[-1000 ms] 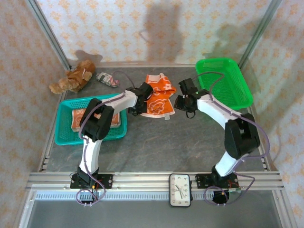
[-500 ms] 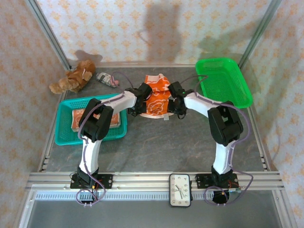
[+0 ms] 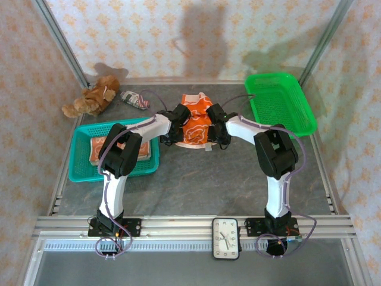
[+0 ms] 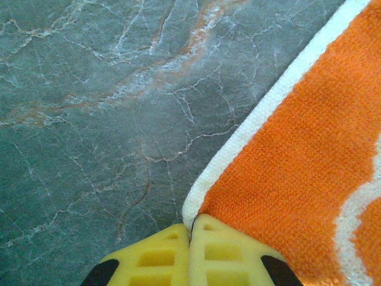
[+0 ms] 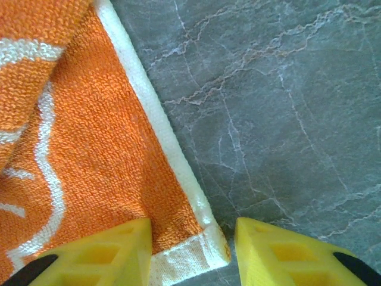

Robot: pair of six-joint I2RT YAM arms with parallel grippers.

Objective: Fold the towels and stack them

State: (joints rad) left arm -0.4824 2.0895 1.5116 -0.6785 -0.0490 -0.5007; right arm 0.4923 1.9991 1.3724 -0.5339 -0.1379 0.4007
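At the far middle of the table point(image 3: 238, 173), the orange towel point(image 3: 196, 125) lies between our two arms, its long axis running roughly near to far. Our left gripper point(image 4: 191, 229) is pinched tight on a left-hand corner. Our right gripper point(image 5: 190, 238) stands partly apart, straddling a right-hand corner without clamping it. Bare table on the near side gives us room to fold, and the teal basket point(image 3: 80, 170) sits to the left.
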